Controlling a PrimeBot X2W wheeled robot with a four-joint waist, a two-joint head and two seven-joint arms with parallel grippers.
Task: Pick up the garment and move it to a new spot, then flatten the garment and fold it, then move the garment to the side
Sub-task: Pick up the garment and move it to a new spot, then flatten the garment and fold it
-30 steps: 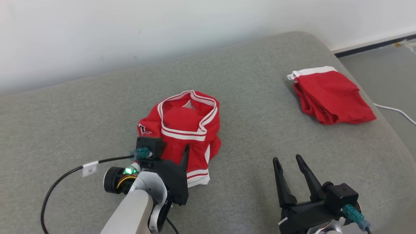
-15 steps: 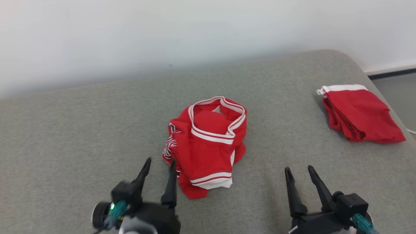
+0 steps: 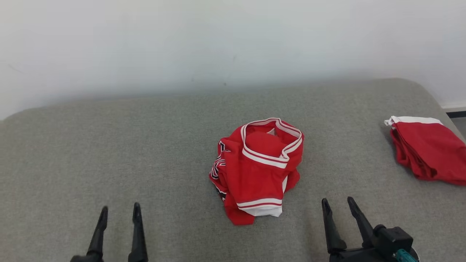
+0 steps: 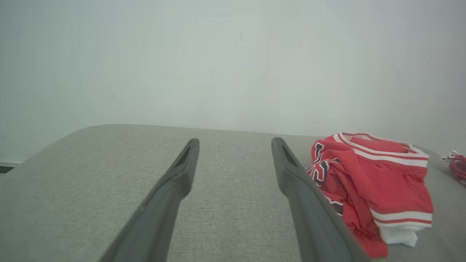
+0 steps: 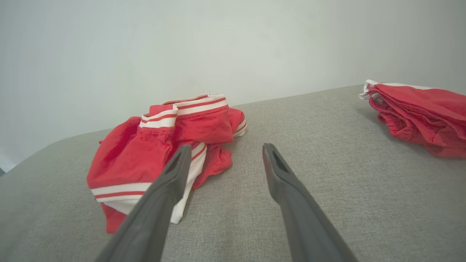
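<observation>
Head view, starting at the left: the left claw (image 3: pixel 120 206) sits low at the near edge of the grey padded surface (image 3: pixel 109 145), fingers spread wide with nothing between them. In the middle, the red garment (image 3: pixel 256 171), white-striped and crumpled in a heap, lies clear of both claws. Just right of it comes the right claw (image 3: pixel 337 199), equally wide and empty. Far right, a folded red cloth (image 3: pixel 426 151) with a white band lies well apart.
</observation>
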